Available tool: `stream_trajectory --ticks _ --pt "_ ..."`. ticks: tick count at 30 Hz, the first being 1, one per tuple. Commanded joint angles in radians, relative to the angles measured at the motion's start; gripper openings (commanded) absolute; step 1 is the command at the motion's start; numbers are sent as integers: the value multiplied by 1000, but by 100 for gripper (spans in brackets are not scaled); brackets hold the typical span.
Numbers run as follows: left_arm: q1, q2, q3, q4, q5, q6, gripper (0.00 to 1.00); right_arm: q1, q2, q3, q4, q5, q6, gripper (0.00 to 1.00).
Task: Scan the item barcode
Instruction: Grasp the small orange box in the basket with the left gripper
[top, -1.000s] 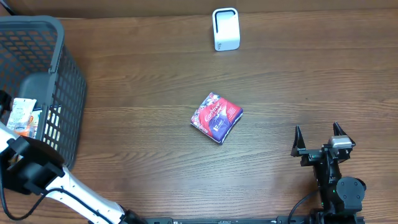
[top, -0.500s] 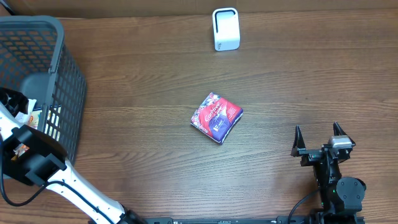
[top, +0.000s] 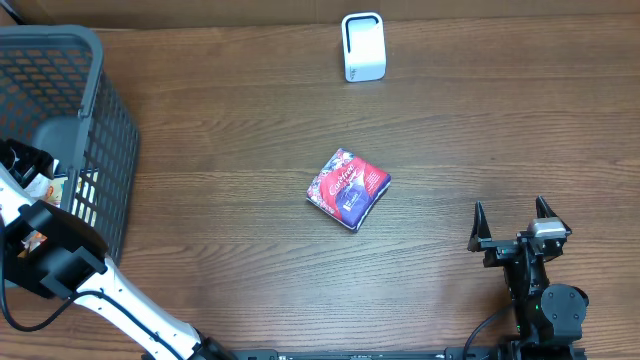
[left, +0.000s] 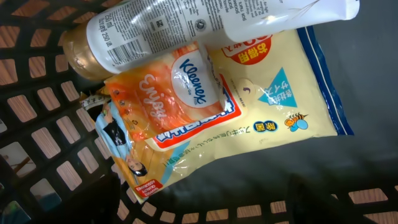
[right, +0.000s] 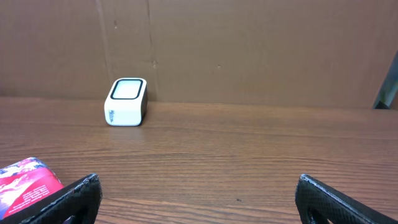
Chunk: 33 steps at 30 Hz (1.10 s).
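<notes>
From above, a glossy, pillow-shaped red and purple packet (top: 348, 188) lies in the middle of the wood-grain bench (top: 250, 120). It is well apart from the boxy white scanner (top: 363, 46) at the far edge and from the grey lattice basket (top: 100, 120) at the left, where the left pincer (top: 22, 160) sits inside, its spread impossible to tell, while the right pincer (top: 509, 206) gapes wide and empty. The left wrist shows a crinkly yellow pouch (left: 280, 106), an orange tissue pack (left: 174, 93) and a white tube (left: 280, 15) on the basket floor. The right wrist shows black fingers (right: 74, 199) far apart, with the rounded scanner standing before a cardboard wall (right: 249, 50).
</notes>
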Motion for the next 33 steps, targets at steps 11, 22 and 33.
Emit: stream_trajectory --ticks 11,22,33 --pt "-5 -27 -154 132 -71 -53 76 5 -10 -10 7 6 0 100" --pt "-7 -26 -252 287 -101 -50 54 5 -10 -10 7 6 0 100" --pt "-7 -26 -380 339 -195 -53 20 5 -10 -10 7 6 0 100"
